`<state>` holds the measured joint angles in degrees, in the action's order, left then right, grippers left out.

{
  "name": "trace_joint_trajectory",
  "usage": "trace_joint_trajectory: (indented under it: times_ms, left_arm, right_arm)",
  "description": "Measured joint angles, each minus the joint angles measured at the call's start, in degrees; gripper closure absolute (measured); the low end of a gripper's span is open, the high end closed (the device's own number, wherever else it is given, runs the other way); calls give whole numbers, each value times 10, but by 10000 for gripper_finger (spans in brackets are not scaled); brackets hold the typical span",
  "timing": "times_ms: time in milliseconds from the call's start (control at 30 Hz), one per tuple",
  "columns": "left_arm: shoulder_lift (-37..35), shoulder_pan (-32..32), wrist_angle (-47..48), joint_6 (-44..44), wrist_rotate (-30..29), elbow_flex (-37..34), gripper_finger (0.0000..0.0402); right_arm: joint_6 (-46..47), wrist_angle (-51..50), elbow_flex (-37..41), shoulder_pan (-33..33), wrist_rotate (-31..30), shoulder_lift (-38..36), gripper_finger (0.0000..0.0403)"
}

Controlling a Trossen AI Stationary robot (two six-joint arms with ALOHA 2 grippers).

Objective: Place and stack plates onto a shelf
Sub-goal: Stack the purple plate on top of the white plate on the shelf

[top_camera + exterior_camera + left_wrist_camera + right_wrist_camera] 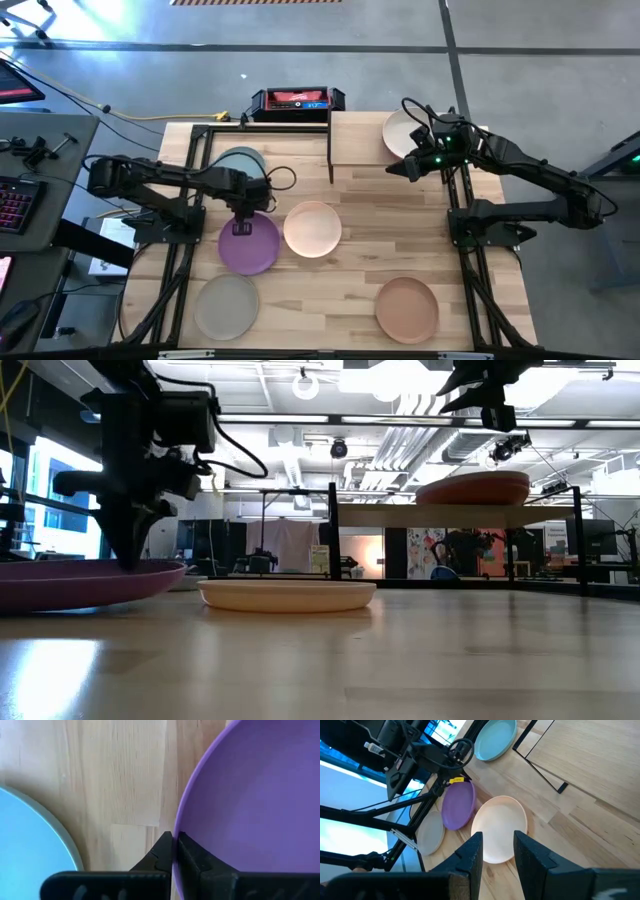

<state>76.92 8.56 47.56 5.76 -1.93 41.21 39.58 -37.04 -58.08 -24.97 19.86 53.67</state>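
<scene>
left tool (242, 226): clamped narrow on the far rim of the purple plate (249, 245); one finger inside the rim, one outside, per left wrist view
purple plate position: flat on the table (360, 230), near the left side, just beside the cream plate (312, 229)
key relation: shelf (358, 138) lies away and to the right of the held plate, across the table's middle; plate is round, no long axis; left arm is the one on it
right tool (411, 168): fingers part open, holding nothing, hovering by the shelf's front edge near the plate on the shelf (403, 133)
count on shelf: 1 plate visible
count on table: 5 – teal (240, 162), purple, cream, grey-beige (227, 306), terracotta (407, 308)
shelves: 1
arms: 2
</scene>
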Motion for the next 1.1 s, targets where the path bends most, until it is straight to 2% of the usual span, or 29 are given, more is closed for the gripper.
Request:
trace_joint_trajectory:
  times_ms: [400, 567, 833, 1100]
  left_arm:
    - [-23, 0, 13, -17, 11, 6, 402]
    - [-23, 0, 51, -23, 10, 35, 401]
    - [-23, 1, 63, -42, 5, 81, 401]
    - [-23, 11, 131, -50, -25, 142, 401]
  right_arm:
    - [6, 0, 0, 0, 0, 0, 313]
    - [6, 0, 0, 0, 0, 0, 313]
    - [10, -10, 0, 0, 0, 0, 313]
    - [9, -30, 0, 0, 0, 0, 300]
